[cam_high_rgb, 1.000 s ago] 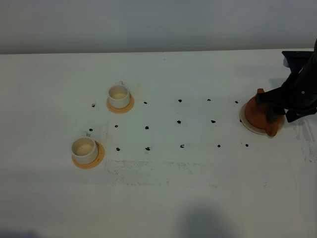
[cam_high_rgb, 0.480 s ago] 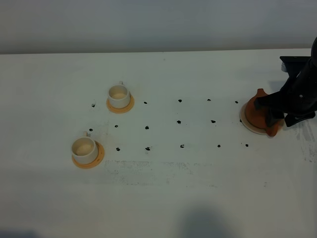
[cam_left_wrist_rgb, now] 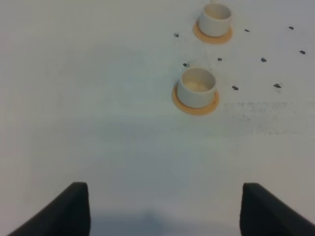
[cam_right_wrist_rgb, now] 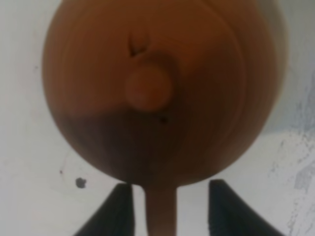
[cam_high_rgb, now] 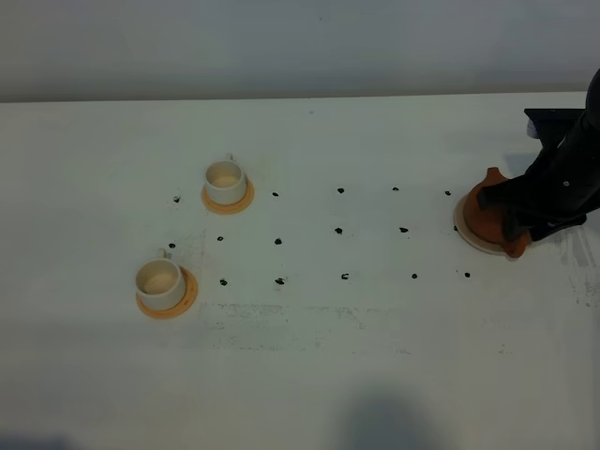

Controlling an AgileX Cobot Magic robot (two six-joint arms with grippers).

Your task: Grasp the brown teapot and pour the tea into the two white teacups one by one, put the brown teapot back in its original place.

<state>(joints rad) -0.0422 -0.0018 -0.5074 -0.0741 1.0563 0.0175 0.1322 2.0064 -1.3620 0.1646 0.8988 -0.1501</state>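
The round reddish-brown clay teapot (cam_right_wrist_rgb: 157, 93) looks blurred and out of focus in the right wrist view; the white tabletop (cam_right_wrist_rgb: 24, 147) around it is unevenly lit.

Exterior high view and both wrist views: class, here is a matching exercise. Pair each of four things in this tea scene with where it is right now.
Things
1. brown teapot
2. near teacup
3. left gripper
4. right gripper

Places
A. on an orange saucer
B. jaws open, one either side of the teapot's handle
C. on the pale coaster
D. jaws open over the table, nothing between them

Pairs: 1-C, 2-A, 3-D, 4-B
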